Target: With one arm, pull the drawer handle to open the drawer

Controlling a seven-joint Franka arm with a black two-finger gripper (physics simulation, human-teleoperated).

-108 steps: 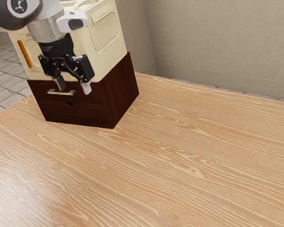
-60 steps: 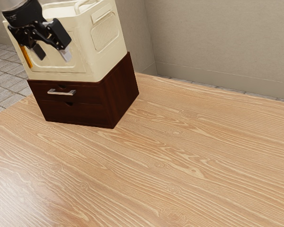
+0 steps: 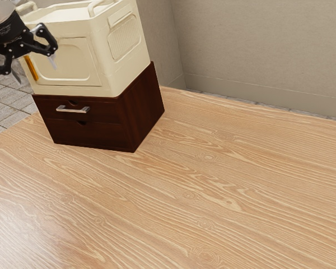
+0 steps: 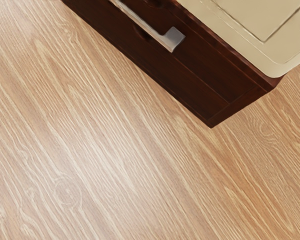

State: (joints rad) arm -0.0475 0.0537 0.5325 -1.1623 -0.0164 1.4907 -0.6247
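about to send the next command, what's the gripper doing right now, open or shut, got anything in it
Gripper: open, fingers apart, holding nothing, clear of the drawer handle.

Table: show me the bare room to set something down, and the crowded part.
Free: the table before the drawer fronts, and the wide stretch from the drawer unit's side to the exterior view's right. Crowded: the corner where the unit stands, topped by the cream crate, with the hand hovering in front.
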